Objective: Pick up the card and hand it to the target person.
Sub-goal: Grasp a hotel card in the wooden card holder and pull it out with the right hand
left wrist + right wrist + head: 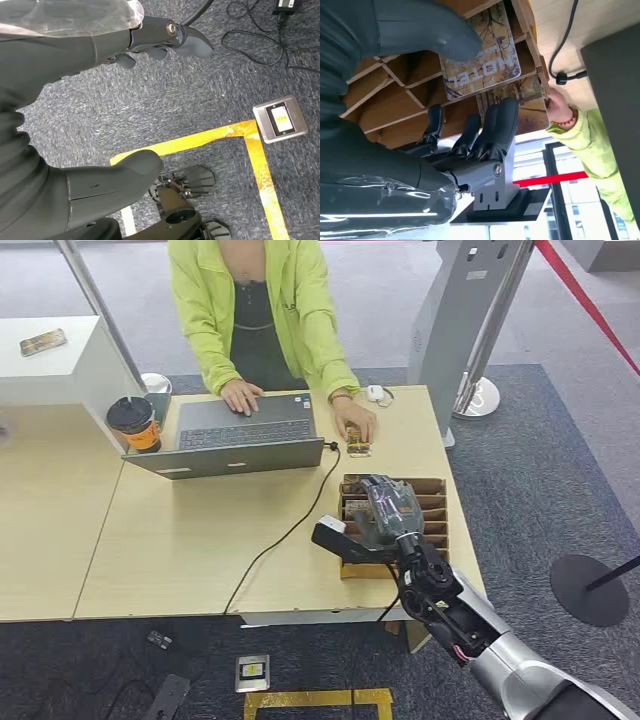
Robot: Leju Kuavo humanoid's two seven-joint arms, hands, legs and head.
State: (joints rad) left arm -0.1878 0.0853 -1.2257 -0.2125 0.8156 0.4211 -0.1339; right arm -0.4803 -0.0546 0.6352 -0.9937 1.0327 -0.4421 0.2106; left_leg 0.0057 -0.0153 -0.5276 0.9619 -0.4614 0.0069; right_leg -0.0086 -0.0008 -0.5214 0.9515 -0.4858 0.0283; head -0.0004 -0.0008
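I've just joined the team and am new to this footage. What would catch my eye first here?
The right robot hand reaching into a wooden card rack at the table's right end, thumb on a card. Behind the table, a person in a bright green jacket works at a laptop.

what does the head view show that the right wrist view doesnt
Head view alone: the laptop keyboard, a coffee cup, the whole table and the right arm from outside. Right wrist view alone: the card with its printed face, close between thumb and fingers. Both: the right hand over the wooden card box, the person's yellow sleeve and the cable.
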